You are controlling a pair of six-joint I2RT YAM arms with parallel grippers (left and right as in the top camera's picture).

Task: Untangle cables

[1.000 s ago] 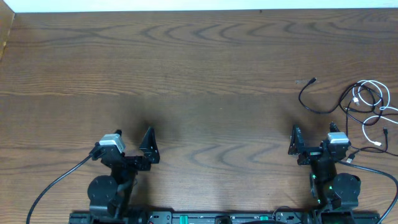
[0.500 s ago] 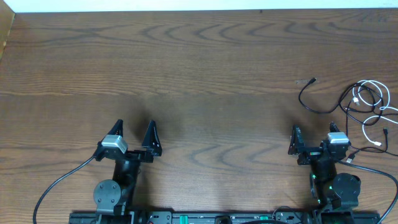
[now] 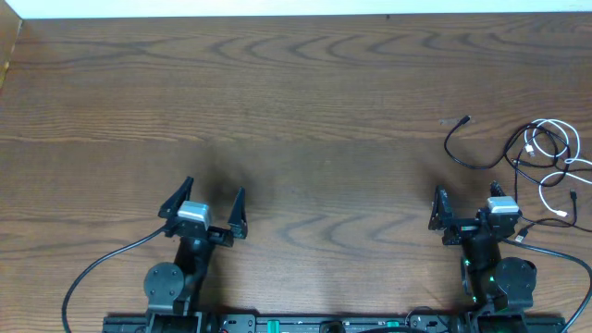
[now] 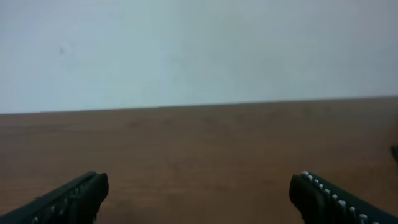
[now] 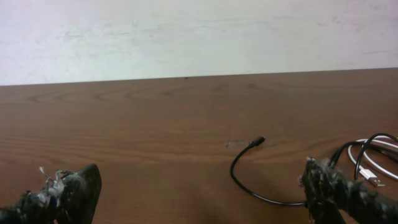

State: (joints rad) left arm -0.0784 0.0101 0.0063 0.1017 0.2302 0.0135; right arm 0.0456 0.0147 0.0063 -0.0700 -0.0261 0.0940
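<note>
The cables (image 3: 544, 153) lie in a loose tangle of black and white cords at the table's right edge. One black cord (image 3: 455, 148) loops out to the left and ends in a small plug (image 3: 465, 120). My right gripper (image 3: 468, 192) stands open just in front of that loop and touches nothing. In the right wrist view the black cord (image 5: 239, 180) curves between the wide-apart fingers (image 5: 81, 186), and a white cord (image 5: 368, 173) shows at the right. My left gripper (image 3: 215, 187) is open and empty at the front left; its wrist view (image 4: 199, 190) shows bare wood and the pale wall.
The wooden table (image 3: 296, 102) stretches back to a pale wall (image 5: 199, 37). Black arm cables (image 3: 102, 273) trail from both wrists, the left one toward the front left corner, the right one off to the right.
My left gripper has swung to the right and turned, its jaws still open. The right arm and the cables have not moved.
</note>
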